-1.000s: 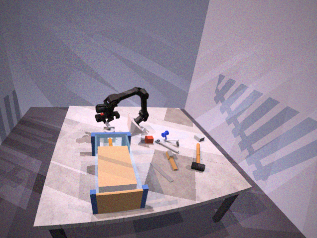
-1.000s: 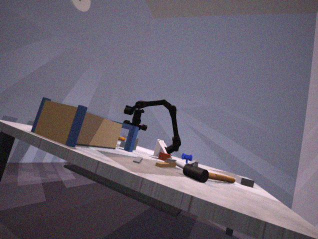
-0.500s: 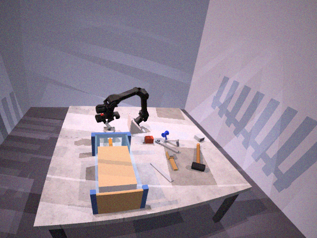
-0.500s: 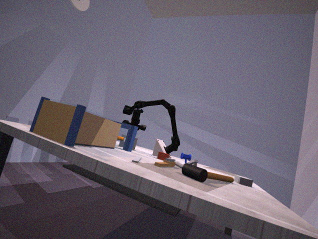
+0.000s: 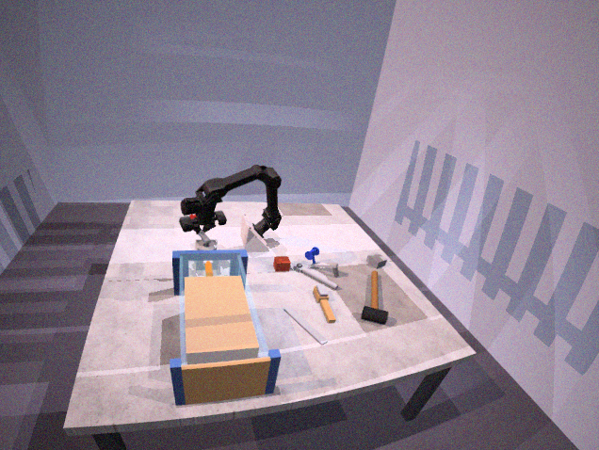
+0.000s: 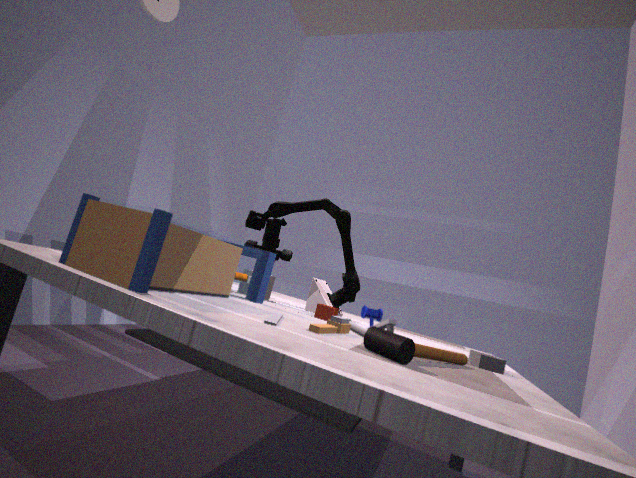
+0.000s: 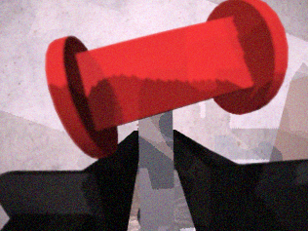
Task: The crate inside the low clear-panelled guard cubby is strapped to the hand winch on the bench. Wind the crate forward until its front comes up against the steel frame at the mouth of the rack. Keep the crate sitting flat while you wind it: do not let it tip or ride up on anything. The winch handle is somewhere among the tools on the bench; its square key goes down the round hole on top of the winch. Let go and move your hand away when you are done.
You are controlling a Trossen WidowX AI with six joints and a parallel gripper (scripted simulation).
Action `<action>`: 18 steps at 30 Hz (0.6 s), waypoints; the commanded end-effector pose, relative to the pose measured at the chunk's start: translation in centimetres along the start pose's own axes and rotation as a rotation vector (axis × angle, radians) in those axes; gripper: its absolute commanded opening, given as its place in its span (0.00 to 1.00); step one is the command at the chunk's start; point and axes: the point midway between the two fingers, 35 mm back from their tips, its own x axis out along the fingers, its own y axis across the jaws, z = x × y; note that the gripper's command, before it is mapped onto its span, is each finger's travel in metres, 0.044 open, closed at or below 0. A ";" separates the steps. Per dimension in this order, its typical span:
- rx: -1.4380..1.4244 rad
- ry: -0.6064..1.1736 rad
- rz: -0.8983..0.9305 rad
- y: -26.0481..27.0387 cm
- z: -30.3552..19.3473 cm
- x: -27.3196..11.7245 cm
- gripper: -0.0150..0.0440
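My gripper [image 5: 202,228] [image 6: 268,250] [image 7: 154,134] is shut on the grey shank of the winch handle, whose red spool-shaped grip [image 7: 161,62] shows above the fingers in the wrist view. The gripper is over the small grey winch [image 5: 205,245], just beyond the cubby's mouth. The shank reaches down to the winch; whether its key sits in the hole is hidden. The tan crate [image 5: 218,299] [image 6: 213,264] sits flat inside the clear-panelled cubby. An orange strap [image 5: 208,268] [image 6: 241,276] runs from its front. A gap separates the crate from the blue frame [image 5: 239,253] [image 6: 262,277] at the mouth.
A red block [image 5: 282,264] [image 6: 325,311], a blue-headed tool [image 5: 312,253] [image 6: 371,313], a grey wrench-like tool [image 5: 319,278], an orange-handled tool [image 5: 325,305], a thin grey bar [image 5: 304,326] and a black mallet [image 5: 374,314] [image 6: 389,344] lie right of the cubby. A pale slanted panel [image 5: 251,236] stands by the arm's base.
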 end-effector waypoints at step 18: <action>0.125 0.000 -0.056 -0.8 -0.2 0.3 0.25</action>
